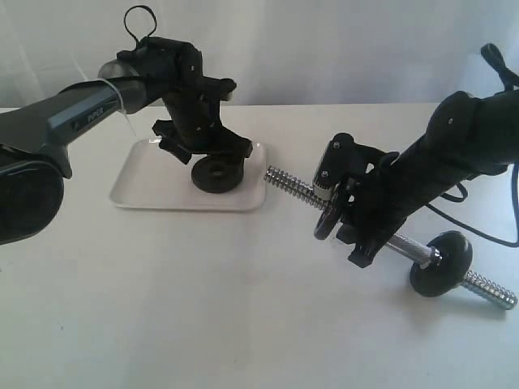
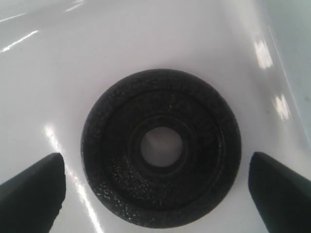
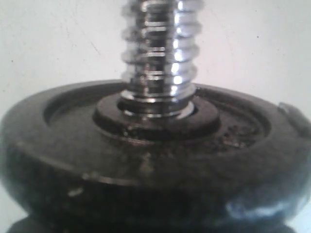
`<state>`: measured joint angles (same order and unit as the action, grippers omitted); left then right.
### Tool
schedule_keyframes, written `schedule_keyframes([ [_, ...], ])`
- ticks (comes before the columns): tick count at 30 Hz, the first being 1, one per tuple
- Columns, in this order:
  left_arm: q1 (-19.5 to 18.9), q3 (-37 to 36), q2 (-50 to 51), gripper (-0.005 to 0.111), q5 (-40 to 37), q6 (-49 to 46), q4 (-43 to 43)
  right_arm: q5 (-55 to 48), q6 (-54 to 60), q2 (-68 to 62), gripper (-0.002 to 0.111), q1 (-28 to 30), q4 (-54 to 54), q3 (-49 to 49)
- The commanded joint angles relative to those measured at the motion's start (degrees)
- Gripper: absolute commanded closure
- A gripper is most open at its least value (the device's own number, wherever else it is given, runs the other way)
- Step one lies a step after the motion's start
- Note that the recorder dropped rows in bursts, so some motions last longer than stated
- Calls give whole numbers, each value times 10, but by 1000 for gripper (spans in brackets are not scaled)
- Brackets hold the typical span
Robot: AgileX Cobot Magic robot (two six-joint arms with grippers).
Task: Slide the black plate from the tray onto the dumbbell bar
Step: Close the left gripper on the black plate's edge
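Observation:
The black plate (image 1: pixel 217 175) (image 2: pixel 161 148) lies flat in the white tray (image 1: pixel 142 182) (image 2: pixel 97 58), near its right end. My left gripper (image 1: pixel 209 158) (image 2: pixel 158 191) hangs open just above the plate, one finger on each side, touching nothing. My right gripper (image 1: pixel 345 207) is shut on the dumbbell bar (image 1: pixel 292 185) (image 3: pixel 159 53) and holds it slanted. The bar's bare threaded end points toward the tray. A black disc (image 1: pixel 327 220) (image 3: pixel 146 160) sits on the bar just in front of that gripper. A second disc (image 1: pixel 442 263) rests on the table at the bar's far end.
The tray stands on a white table (image 1: pixel 203 308) in front of a pale back wall. The right arm's black cable (image 1: pixel 478 233) trails over the table at the right edge. The left arm (image 1: pixel 49 121) comes in from the left.

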<state>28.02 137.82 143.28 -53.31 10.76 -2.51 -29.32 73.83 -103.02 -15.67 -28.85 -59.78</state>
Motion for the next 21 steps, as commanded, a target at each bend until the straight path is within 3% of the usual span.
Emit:
schedule_keyframes([
  [1, 1, -1, 1, 1, -6, 28, 3, 40, 9, 24, 108, 4, -25, -15],
  [17, 7, -19, 2, 2, 28, 8, 2, 57, 9, 24, 108, 4, -25, -15],
  [21, 16, -43, 2, 2, 76, 6, -19, 57, 9, 24, 108, 4, -25, -15],
])
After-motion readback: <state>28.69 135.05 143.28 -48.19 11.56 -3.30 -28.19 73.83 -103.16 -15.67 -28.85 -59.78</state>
